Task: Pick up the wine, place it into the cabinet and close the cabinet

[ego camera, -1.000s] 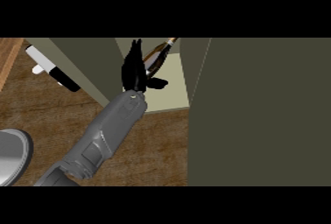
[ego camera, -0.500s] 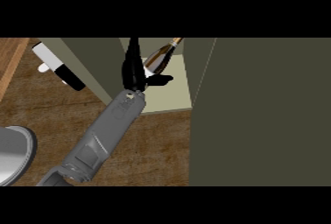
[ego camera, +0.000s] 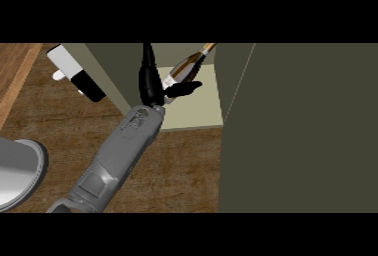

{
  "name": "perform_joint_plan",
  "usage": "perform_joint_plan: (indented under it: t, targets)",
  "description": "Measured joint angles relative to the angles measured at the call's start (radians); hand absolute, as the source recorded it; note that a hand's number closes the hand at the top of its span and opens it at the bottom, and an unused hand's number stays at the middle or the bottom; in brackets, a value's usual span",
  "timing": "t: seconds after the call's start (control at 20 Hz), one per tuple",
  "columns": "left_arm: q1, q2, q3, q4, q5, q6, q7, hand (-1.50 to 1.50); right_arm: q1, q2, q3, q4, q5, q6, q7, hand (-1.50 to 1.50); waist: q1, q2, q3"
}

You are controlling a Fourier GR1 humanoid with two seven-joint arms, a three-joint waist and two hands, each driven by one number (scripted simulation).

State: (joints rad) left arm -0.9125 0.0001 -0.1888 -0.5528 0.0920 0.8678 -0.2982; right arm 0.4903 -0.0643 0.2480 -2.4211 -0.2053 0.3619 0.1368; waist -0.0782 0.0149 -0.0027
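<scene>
Brown wooden counter (ego camera: 184,170) lying beneath, grain running lengthwise. Grey round basin (ego camera: 15,175) sitting at the counter's left edge. Black-and-white fixture (ego camera: 74,75) showing toward the far left corner.

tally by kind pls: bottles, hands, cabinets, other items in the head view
Wine bottles: 1, the wine bottle, inside the cabinet
Hands: 1, the hand reaching into the cabinet
Cabinets: 1
Black-and-white objects: 1, the black-and-white object at upper left
Grey round objects: 1, the grey round object at the left edge
Total: 5

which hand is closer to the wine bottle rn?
Only one hand shows, apparently the left, touching the wine bottle inside the cabinet. The other hand is out of view.
</scene>
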Motion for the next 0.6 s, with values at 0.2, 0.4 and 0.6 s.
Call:
perform_joint_plan:
  t: [0.2, 0.4, 0.6]
  targets:
    - [0.015, 0.000, -0.017, -0.050, 0.099, -0.036, -0.059, -1.50, 0.007, -0.002, 0.007, -0.003, 0.000, -0.010, 0.010, -1.50, 0.018, -0.005, 0.001]
    - [0.062, 0.000, -0.086, -0.127, 0.179, -0.053, -0.082, -1.50, 0.012, 0.009, 0.027, -0.005, 0.007, -0.034, 0.008, -1.50, 0.035, -0.011, 0.001]
    - [0.128, 0.000, -0.138, -0.221, 0.208, -0.075, -0.093, -1.50, 0.001, 0.008, 0.038, -0.009, 0.013, -0.054, 0.021, -1.50, 0.054, -0.016, 0.002]
